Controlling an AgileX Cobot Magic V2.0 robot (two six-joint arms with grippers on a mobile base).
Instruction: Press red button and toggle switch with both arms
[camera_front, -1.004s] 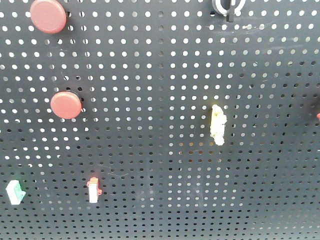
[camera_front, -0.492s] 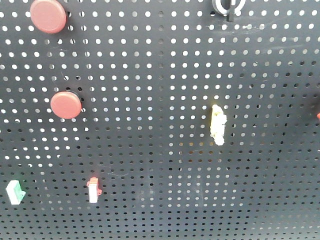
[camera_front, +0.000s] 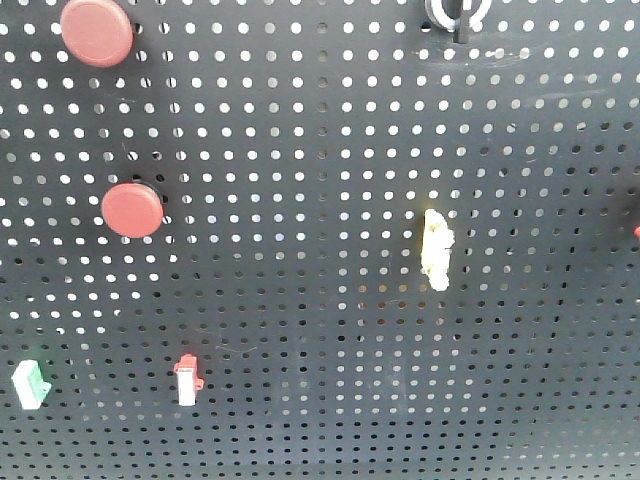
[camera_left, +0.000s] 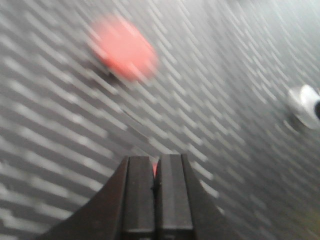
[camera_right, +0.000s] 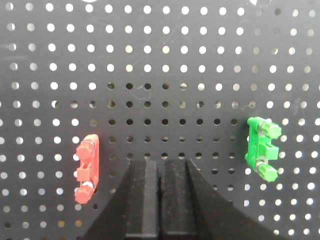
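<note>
On the dark pegboard (camera_left: 225, 60), the left wrist view shows a red button (camera_left: 124, 47) up and to the left, smeared by blur. It is well apart from the left gripper (camera_left: 154, 162), whose fingers are pressed together. A thin sliver of red shows at the seam between the tips, and I cannot tell what it belongs to. Off to the right is a pale round fitting (camera_left: 304, 104), also blurred.

From the front the board carries two of these. The upper red button (camera_front: 97, 32) is in the top left corner, and the lower red button (camera_front: 132, 210) sits below it, a little to the right. I cannot tell which one the wrist camera is seeing.

The right gripper (camera_right: 161, 167) is also closed, with nothing between its fingers. It faces bare board between a red switch (camera_right: 87, 167) on its left and a green switch (camera_right: 263, 149) on its right, touching neither.

Elsewhere in the front view:
- a yellowish toggle (camera_front: 435, 250) stands right of centre
- a red-and-white switch (camera_front: 187, 380) is low on the left
- a green-and-white switch (camera_front: 30, 385) is near the left edge
- a black-and-white knob (camera_front: 455, 15) is cut off by the top edge
</note>
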